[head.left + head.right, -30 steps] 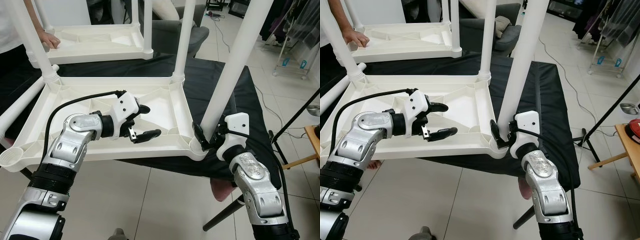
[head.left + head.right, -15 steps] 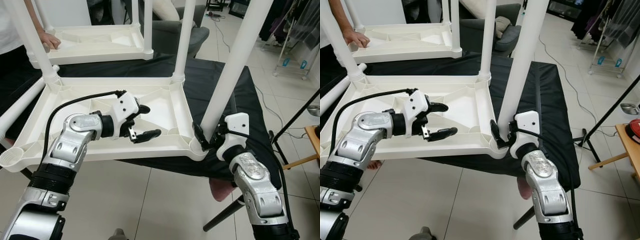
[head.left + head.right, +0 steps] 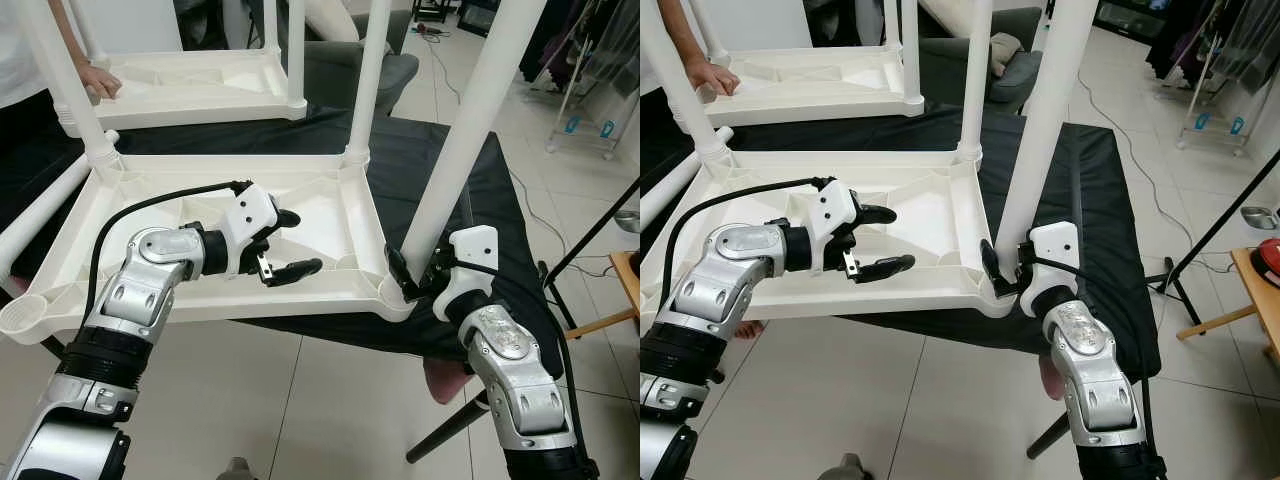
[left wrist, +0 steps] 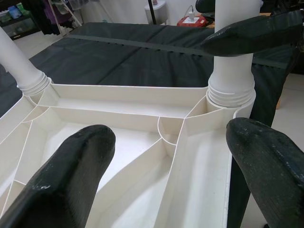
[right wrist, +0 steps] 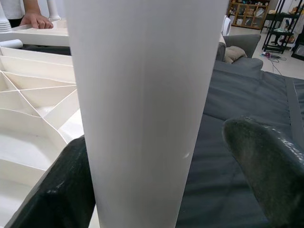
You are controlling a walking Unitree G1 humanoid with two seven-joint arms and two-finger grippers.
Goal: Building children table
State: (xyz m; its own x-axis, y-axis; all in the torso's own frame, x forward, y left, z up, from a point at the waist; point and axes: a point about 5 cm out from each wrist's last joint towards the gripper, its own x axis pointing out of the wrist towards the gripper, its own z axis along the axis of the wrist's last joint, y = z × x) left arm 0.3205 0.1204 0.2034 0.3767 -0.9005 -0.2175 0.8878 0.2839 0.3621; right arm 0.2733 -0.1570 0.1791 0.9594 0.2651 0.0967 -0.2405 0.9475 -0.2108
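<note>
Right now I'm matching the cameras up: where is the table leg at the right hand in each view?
Left eye: the leg slants up from the table's near right corner, right hand at its foot.
Right eye: same, just right of centre.
Left wrist: the nearer post standing in its socket.
Right wrist: the broad white column up close.
Shared landmark: the black cloth behind it.

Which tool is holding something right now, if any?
Neither: the right tool is open around the white table leg near its base; the left tool is open, holding nothing.
</note>
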